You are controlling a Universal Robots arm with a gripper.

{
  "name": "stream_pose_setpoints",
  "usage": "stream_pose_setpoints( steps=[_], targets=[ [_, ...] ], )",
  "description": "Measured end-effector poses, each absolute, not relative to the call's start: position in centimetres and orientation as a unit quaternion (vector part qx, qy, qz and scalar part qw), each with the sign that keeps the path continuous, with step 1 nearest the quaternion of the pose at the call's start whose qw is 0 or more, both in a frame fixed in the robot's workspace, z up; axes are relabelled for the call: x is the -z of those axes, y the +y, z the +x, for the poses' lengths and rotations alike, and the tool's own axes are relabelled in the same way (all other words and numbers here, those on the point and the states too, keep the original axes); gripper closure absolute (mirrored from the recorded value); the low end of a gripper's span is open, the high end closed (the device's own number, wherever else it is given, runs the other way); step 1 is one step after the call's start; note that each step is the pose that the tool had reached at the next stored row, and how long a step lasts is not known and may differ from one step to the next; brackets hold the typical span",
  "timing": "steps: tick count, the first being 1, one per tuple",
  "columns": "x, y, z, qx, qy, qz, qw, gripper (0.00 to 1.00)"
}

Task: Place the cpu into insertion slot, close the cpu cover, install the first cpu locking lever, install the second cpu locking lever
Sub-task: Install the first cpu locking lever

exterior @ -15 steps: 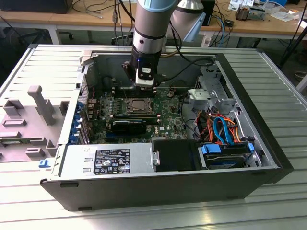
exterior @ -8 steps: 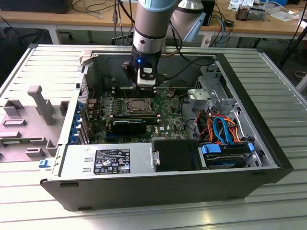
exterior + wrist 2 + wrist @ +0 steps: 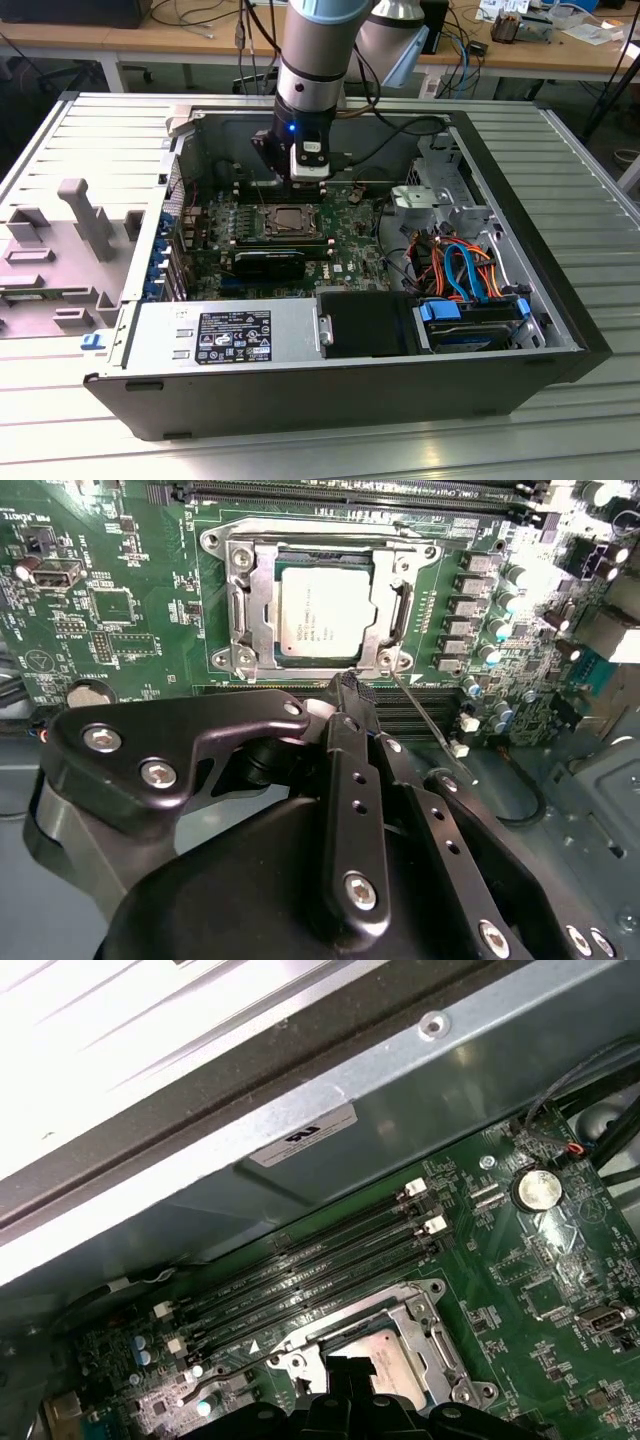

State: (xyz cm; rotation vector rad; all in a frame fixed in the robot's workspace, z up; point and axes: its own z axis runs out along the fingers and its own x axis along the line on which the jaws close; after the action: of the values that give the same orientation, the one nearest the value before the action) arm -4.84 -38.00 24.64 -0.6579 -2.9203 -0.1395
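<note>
Open computer case (image 3: 150, 395) on slatted bench (image 3: 590, 190) — cpu (image 3: 325, 610) seated in the insertion slot (image 3: 318, 528) of the green board (image 3: 110, 610), cpu cover (image 3: 243, 590) lying flat around it; gripper (image 3: 348, 683) just beside the slot's edge, fingers (image 3: 352, 740) pressed together, holding nothing.

The arm (image 3: 312, 60) hangs nearly straight down, its wrist upright (a small blue light glows on it). Its gripper (image 3: 297, 184) points downward, and in both wrist views the black fingers (image 3: 352, 770) lie drawn together at their tips.
</note>
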Motion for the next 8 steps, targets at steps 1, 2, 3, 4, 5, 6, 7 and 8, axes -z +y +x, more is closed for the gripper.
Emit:
stream_pose_setpoints(
  steps=[1, 2, 3, 4, 5, 6, 7, 8],
  targets=[
    [-24.64, -38.00, -4.84, 0.046, -0.973, -0.216, 0.073, 0.89],
    [-24.64, -38.00, -4.84, 0.046, -0.973, -0.214, 0.073, 0.89],
    [-24.64, -38.00, -4.84, 0.046, -0.974, -0.210, 0.073, 0.89],
    [-24.64, -38.00, -4.84, 0.046, -0.974, -0.208, 0.073, 0.89],
    [-24.64, -38.00, -4.84, 0.045, -0.975, -0.206, 0.073, 0.89],
    [-24.64, -38.00, -4.84, 0.045, -0.975, -0.203, 0.073, 0.89],
    [-24.64, -37.99, -4.84, 0.045, -0.976, -0.200, 0.073, 0.89],
    [-24.64, -38.00, -4.84, 0.045, -0.976, -0.198, 0.073, 0.89]
  ],
)
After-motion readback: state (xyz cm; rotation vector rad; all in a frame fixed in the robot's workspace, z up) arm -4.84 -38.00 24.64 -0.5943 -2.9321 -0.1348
